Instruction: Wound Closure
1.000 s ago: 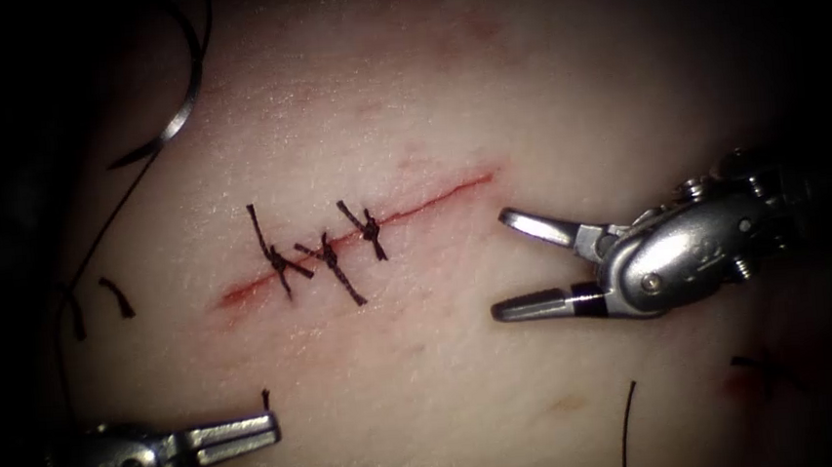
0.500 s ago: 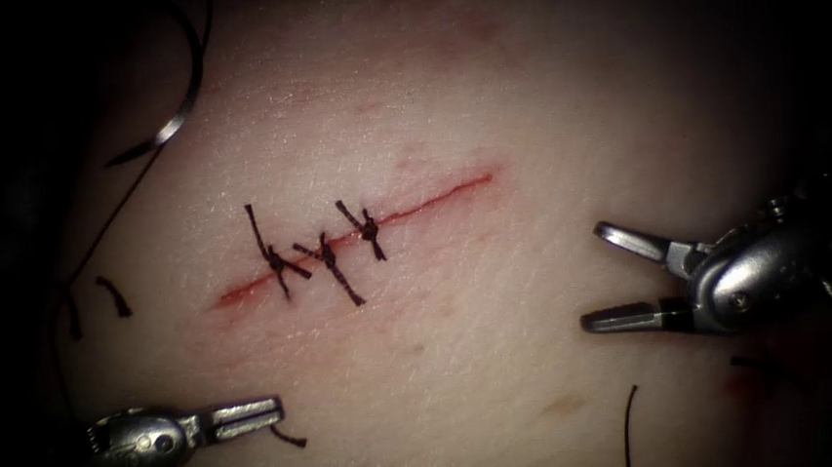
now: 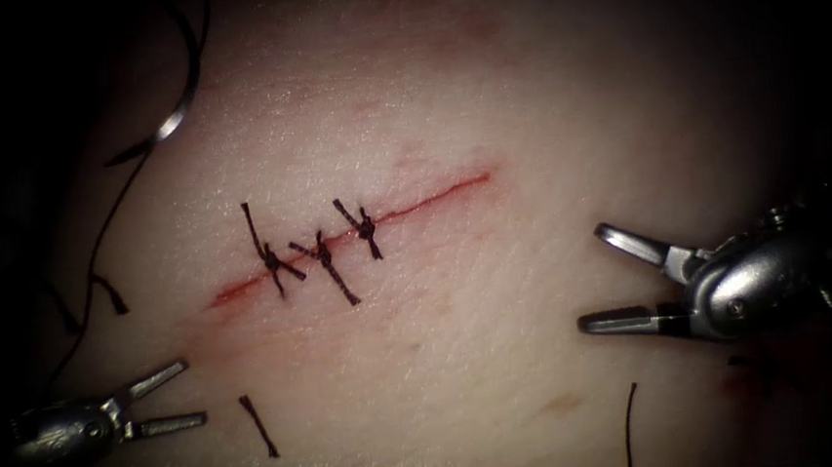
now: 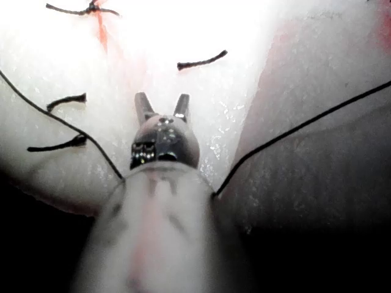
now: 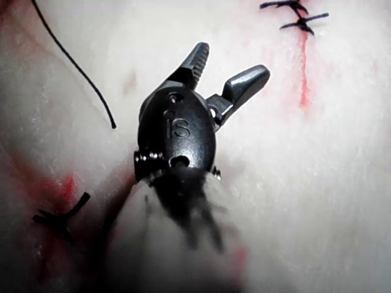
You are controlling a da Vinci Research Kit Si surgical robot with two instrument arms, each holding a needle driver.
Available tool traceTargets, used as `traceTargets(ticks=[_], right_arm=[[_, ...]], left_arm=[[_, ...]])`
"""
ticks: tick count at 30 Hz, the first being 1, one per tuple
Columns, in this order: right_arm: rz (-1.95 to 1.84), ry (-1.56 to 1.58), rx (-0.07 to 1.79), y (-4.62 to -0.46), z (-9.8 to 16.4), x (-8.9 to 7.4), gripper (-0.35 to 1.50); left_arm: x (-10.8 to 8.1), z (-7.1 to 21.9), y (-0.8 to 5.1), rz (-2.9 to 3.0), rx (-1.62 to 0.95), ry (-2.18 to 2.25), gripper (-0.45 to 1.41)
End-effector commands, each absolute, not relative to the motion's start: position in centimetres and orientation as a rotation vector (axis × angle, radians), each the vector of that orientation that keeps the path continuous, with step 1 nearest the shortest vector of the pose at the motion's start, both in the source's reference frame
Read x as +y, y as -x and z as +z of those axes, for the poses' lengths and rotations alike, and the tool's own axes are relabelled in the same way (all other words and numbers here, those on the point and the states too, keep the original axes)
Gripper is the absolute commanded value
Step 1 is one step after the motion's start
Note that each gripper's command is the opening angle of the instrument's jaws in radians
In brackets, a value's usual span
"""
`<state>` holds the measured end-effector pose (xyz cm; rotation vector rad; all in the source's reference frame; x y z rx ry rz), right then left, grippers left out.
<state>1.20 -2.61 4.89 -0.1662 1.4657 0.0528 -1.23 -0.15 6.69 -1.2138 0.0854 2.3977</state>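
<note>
Curved needle (image 3: 177, 108) loose on tissue (image 3: 484, 92), far left of three-knot cut (image 3: 357, 233)

The needle (image 3: 176, 94) fades into the dark margin.

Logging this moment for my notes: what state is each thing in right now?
Left pincer: open, holds nothing.
Right pincer: open, holds nothing.
Needle: lying free on the tissue, upper left of the cut.
Cut: three knotted stitches, right part unstitched.
Cut thread end: loose on tissue.
</note>
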Motion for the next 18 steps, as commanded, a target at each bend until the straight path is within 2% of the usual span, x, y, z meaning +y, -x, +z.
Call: traceTargets(ticks=[1,4,5,6,11,12,15,16,17,18], right_arm=[[0.074,0.137,1.446,-1.20,4.9,-2.7,1.35],[0.111,0.134,1.402,-1.16,4.9,-2.7,1.19],[0.123,0.136,1.388,-1.15,4.9,-2.7,1.19],[0.132,0.142,1.368,-1.14,4.9,-2.7,1.11],[0.179,0.173,1.240,-1.11,4.9,-2.7,0.56],[0.179,0.170,1.217,-1.11,4.8,-2.7,0.40],[0.181,0.159,1.178,-1.11,4.8,-2.6,0.34],[0.175,0.148,1.162,-1.11,4.8,-2.6,0.35],[0.172,0.139,1.148,-1.12,4.8,-2.6,0.42],[0.169,0.131,1.138,-1.12,4.8,-2.5,0.62]], left_arm=[[-0.2,6.7,1.30,2.392,0.066,1.234,0.54],[-0.2,6.5,1.36,2.369,0.008,1.291,0.52],[-0.2,6.5,1.39,2.352,-0.005,1.319,0.51],[-0.2,6.4,1.43,2.329,-0.022,1.355,0.49],[-0.2,6.0,1.64,2.202,-0.093,1.476,0.36],[-0.2,5.9,1.69,2.173,-0.106,1.487,0.27],[-0.1,5.6,1.75,2.107,-0.139,1.520,0.04],[0.0,5.6,1.76,2.096,-0.149,1.535,0.02],[0.0,5.5,1.76,2.084,-0.152,1.545,0.02],[0.0,5.4,1.76,2.070,-0.158,1.556,0.04]])
